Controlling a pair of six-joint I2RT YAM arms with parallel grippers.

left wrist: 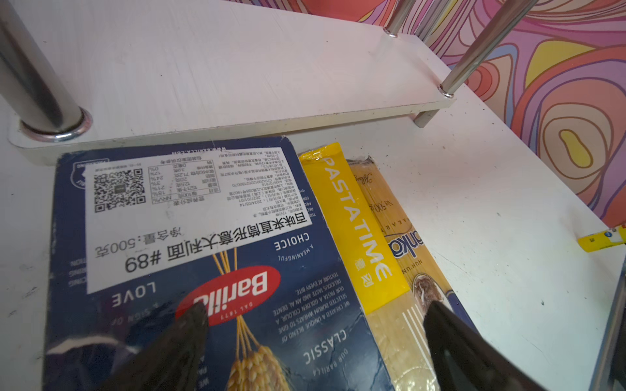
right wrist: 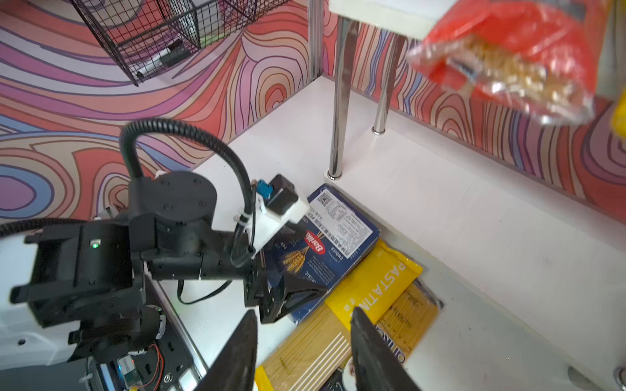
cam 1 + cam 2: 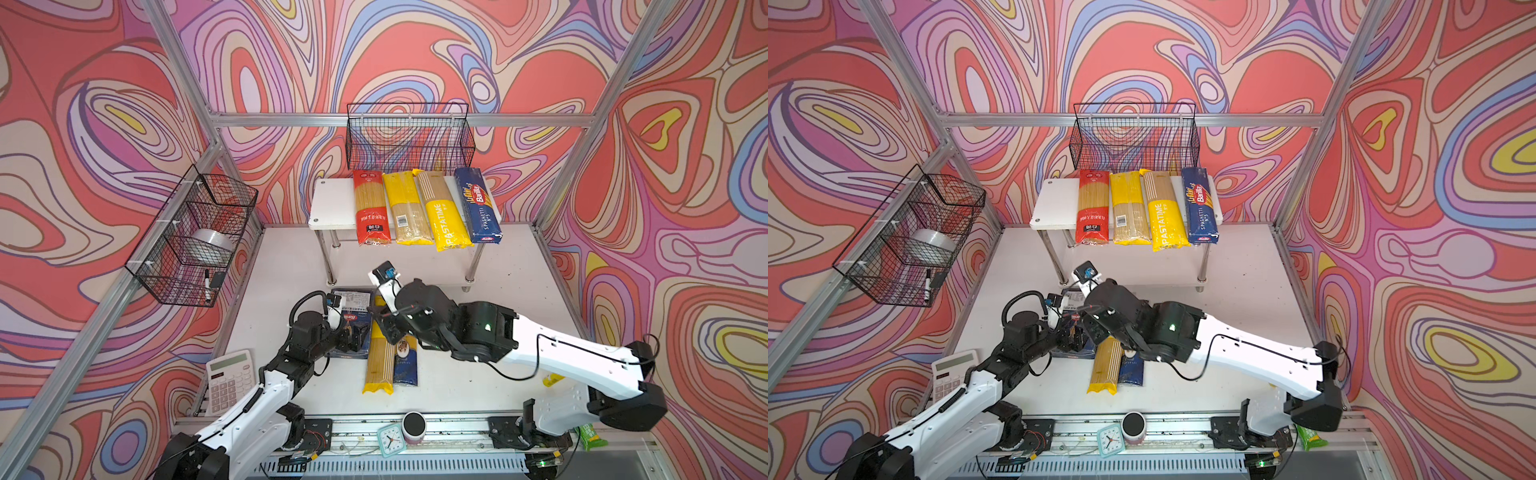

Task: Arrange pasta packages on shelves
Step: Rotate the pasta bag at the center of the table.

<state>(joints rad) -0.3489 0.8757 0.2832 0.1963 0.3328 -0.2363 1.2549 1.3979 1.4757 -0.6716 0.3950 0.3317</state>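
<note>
The white two-tier shelves (image 3: 332,203) stand at the back. Their top board holds a red pack (image 3: 371,208), two yellow packs (image 3: 407,208) (image 3: 442,212) and a slim blue Barilla box (image 3: 478,205); the lower board (image 1: 237,67) is bare. On the table lie a wide blue Barilla box (image 1: 237,304), a yellow PASTATIME pack (image 3: 379,361) and a dark blue pack (image 3: 405,365), side by side. My left gripper (image 1: 315,321) is open low over the wide box's edge. My right gripper (image 2: 303,325) hangs open and empty above the yellow pack.
Black wire baskets hang on the back wall (image 3: 409,137) and the left wall (image 3: 195,232), the left one with a tape roll and a marker. A calculator (image 3: 230,380), small clock (image 3: 390,440), cup (image 3: 414,428) and green snack packet (image 3: 590,436) sit along the front.
</note>
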